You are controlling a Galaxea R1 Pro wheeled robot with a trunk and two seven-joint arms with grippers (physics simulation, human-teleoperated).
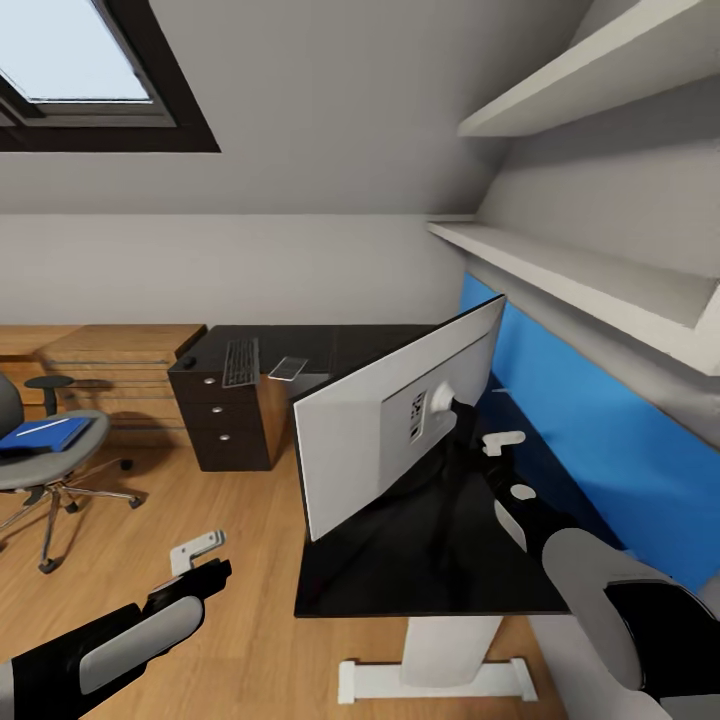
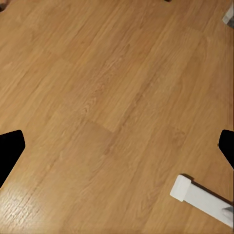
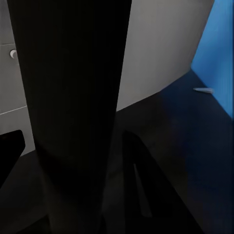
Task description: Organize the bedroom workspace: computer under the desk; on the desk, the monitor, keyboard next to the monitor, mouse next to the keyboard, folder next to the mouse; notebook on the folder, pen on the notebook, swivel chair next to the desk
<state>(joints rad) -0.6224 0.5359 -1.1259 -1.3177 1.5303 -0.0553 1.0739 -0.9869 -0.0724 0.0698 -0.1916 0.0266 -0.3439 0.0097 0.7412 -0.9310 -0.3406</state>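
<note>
My right arm reaches behind the monitor on the desk; my left hangs over the floor.

The desk [image 1: 440, 590] runs along the blue panel [image 1: 600, 420] on the right and turns left at the far end, above drawers [image 1: 225, 425]. The monitor [image 1: 380, 420] stands on its near part, white back toward me, screen facing left. The chair [image 1: 45, 455] sits well apart at far left with the blue folder [image 1: 40, 435] on its seat. The keyboard [image 1: 241, 362] lies on the far desk, a small flat item [image 1: 288, 369] just right of it. My right gripper [image 1: 470, 425] is at the monitor's neck [image 3: 73, 97]; I cannot tell whether it grips. My left gripper [image 1: 200, 565] hangs spread and empty, its fingertips [image 2: 9, 151] wide apart over the wood floor [image 2: 112, 97], near the desk's white foot [image 2: 200, 197].
</note>
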